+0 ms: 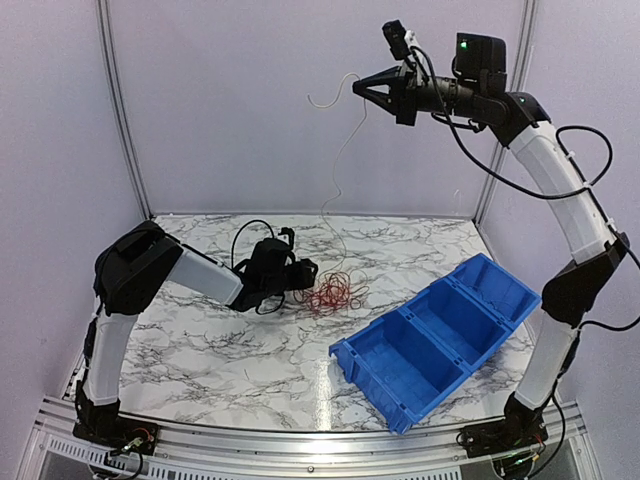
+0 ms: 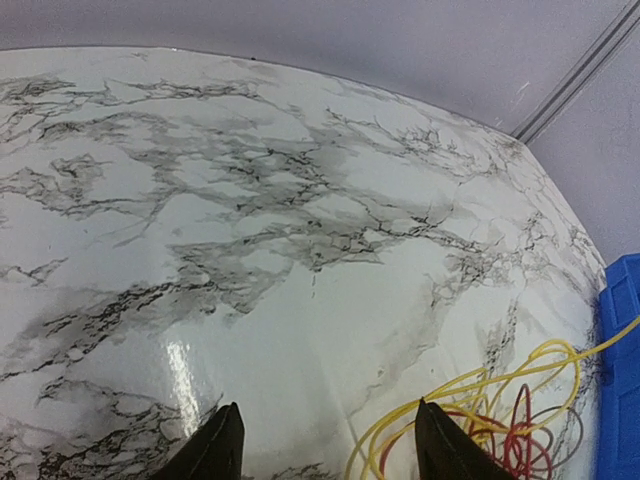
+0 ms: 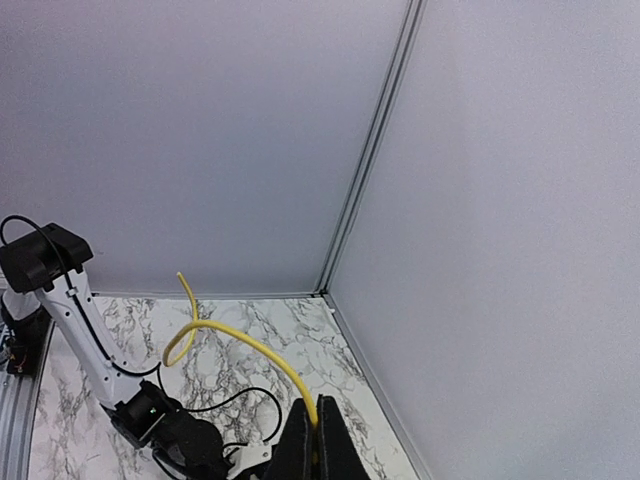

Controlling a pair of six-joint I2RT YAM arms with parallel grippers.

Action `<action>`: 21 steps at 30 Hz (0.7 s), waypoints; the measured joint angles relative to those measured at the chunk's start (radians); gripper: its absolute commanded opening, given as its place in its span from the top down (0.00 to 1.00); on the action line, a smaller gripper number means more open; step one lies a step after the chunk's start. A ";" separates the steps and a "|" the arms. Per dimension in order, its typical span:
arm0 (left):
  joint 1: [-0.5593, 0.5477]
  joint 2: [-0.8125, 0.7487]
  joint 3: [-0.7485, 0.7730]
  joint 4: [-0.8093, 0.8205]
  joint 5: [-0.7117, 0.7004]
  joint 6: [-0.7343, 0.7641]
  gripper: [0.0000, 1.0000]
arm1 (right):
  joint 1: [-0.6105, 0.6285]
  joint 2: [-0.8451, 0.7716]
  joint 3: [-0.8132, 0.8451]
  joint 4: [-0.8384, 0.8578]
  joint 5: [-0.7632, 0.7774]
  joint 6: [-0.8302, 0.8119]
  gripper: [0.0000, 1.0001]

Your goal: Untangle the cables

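The cables lie as a loose tangle (image 1: 330,293) of red and yellow loops on the marble table. In the left wrist view they show as yellow and red loops (image 2: 500,420) at the lower right. My right gripper (image 1: 358,87) is raised high at the back and shut on one thin yellow cable (image 3: 230,335), whose free end curls past the fingertips. That cable (image 1: 334,165) hangs down to the tangle. My left gripper (image 1: 308,270) is low at the tangle's left edge, open and empty (image 2: 330,440), with its right finger (image 2: 440,450) over the yellow loops.
A blue bin (image 1: 372,392) with three compartments lies slanted at the front right, and its corner shows in the left wrist view (image 2: 625,370). Grey walls close the table's back and sides. The marble table (image 1: 200,340) is bare on the left.
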 measured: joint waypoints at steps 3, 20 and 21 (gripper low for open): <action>0.000 -0.013 -0.051 0.004 -0.002 0.010 0.39 | -0.036 -0.020 -0.020 0.025 -0.006 0.001 1.00; -0.058 -0.432 -0.287 0.062 -0.003 0.368 0.31 | -0.050 -0.089 -0.230 0.131 0.001 0.051 1.00; -0.072 -0.444 -0.286 0.068 -0.010 0.413 0.30 | -0.049 -0.089 -0.237 0.133 0.001 0.057 1.00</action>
